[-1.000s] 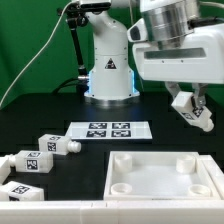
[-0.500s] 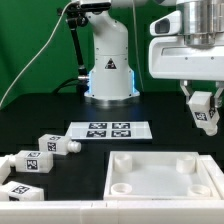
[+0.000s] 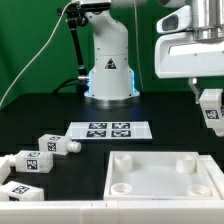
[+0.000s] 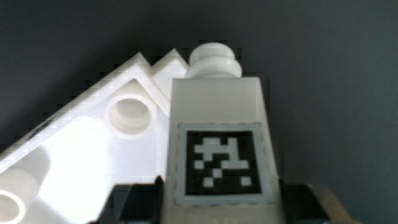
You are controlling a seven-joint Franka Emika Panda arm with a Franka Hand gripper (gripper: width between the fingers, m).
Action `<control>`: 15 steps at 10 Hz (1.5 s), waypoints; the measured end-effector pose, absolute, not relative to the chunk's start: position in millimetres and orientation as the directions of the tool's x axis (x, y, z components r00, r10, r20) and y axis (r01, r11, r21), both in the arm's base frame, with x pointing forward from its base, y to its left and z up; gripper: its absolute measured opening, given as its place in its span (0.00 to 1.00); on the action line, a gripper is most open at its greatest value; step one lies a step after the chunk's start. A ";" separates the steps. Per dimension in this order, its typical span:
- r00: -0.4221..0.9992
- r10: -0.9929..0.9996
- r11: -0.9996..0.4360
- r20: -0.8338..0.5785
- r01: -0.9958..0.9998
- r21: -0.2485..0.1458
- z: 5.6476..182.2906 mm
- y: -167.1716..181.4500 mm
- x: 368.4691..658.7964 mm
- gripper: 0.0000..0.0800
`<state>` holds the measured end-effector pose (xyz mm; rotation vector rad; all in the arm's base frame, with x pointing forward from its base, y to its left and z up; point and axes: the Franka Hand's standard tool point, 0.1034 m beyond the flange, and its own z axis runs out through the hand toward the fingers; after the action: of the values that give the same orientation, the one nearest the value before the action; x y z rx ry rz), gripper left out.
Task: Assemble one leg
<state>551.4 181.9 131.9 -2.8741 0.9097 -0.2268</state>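
My gripper point(image 3: 211, 112) is at the exterior view's right, above the table, shut on a white square leg point(image 3: 212, 108) with marker tags. In the wrist view the held leg point(image 4: 217, 120) fills the middle, its round peg end pointing away, a tag on its face, with my fingers point(image 4: 134, 200) on both sides. The large white tray-like piece point(image 3: 165, 175) with round corner sockets lies below, and its corner shows in the wrist view point(image 4: 98, 130). Three more legs lie at the exterior view's left: one point(image 3: 59, 144), one point(image 3: 34, 160), and one point(image 3: 15, 190).
The marker board point(image 3: 111, 130) lies flat in the middle of the black table. The robot base point(image 3: 108, 60) stands behind it. A white rail point(image 3: 60, 208) runs along the near edge.
My gripper with the leg has moved toward the exterior view's right over the last second. The parts on the table have not moved.
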 end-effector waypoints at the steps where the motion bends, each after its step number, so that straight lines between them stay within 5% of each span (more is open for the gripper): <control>1: 0.841 -0.529 -0.846 0.112 -0.512 -0.147 131.1 177.1 553.4 0.36; 5: 0.931 -0.314 -0.949 0.188 -0.303 -0.085 130.7 119.0 600.0 0.36; 9: 0.918 -0.310 -0.950 0.246 -0.287 -0.125 130.2 127.4 606.2 0.36; 11: 0.875 -0.311 -0.946 0.371 -0.250 -0.205 129.9 148.1 603.6 0.36; 15: 0.902 -0.080 -0.995 0.424 -0.050 -0.081 121.1 116.7 631.2 0.36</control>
<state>631.2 116.7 121.1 -2.9972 0.1020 -0.6724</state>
